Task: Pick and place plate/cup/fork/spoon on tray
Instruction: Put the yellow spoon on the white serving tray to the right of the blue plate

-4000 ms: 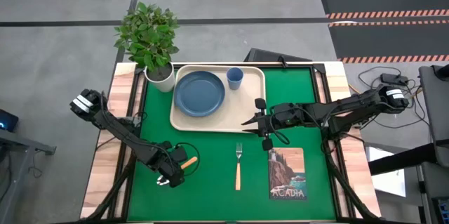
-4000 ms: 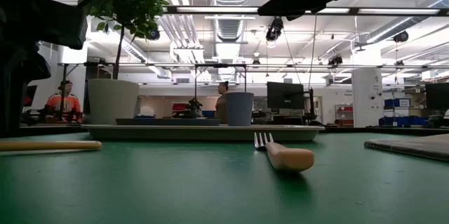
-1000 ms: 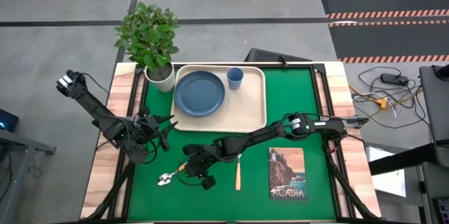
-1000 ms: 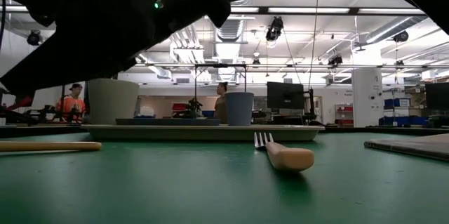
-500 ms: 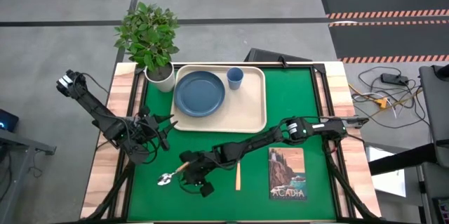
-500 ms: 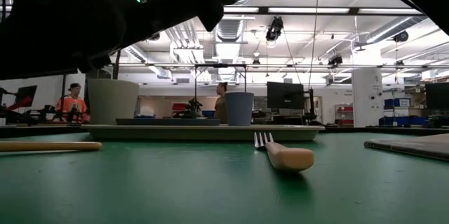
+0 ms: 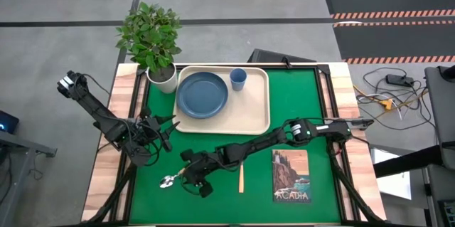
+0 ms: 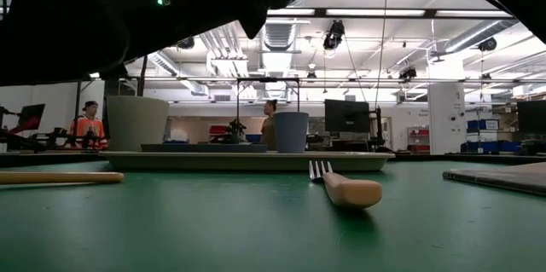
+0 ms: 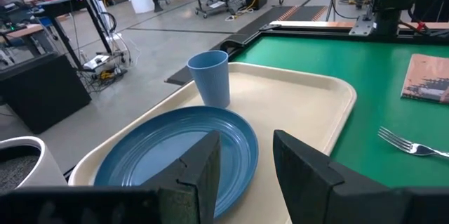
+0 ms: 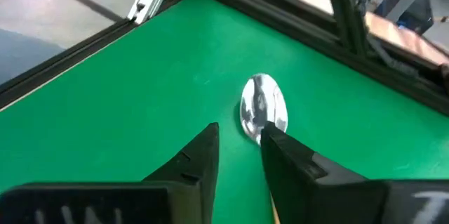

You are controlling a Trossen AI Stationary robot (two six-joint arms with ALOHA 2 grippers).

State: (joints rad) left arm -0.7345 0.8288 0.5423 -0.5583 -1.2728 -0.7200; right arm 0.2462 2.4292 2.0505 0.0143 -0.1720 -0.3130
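The cream tray [image 7: 250, 117] lies at the table's far middle. On it rest the slate-blue plate [image 7: 202, 94] and the light-blue cup [image 7: 238, 79], which stands upright. The fork [image 8: 345, 188] lies flat on the green mat, partly under my right arm in the high view. The spoon [image 7: 170, 179] lies flat near the front left, bowl [image 10: 263, 108] toward the left edge. My right gripper [image 10: 238, 150] hovers open over the spoon's neck, which runs under one finger [image 10: 287, 157]. My left gripper [image 9: 245, 175] stands open at the tray's near left corner, holding nothing. My right gripper comes at the spoon slanting down from the table's right, along its length. One finger [image 10: 277, 147] covers the spoon's neck, and I cannot tell whether it touches it. The spoon lies flat on the mat, its handle [image 8: 51, 176] level.
A potted plant in a white pot [image 7: 162, 77] stands at the tray's far left corner. An "ACADIA" picture card [image 7: 291, 176] lies at the near right. People show in the room beyond the table in the low view.
My right gripper has moved a long way toward the table's left and near edges and come down above the spoon's neck. The spoon has stayed where it lay.
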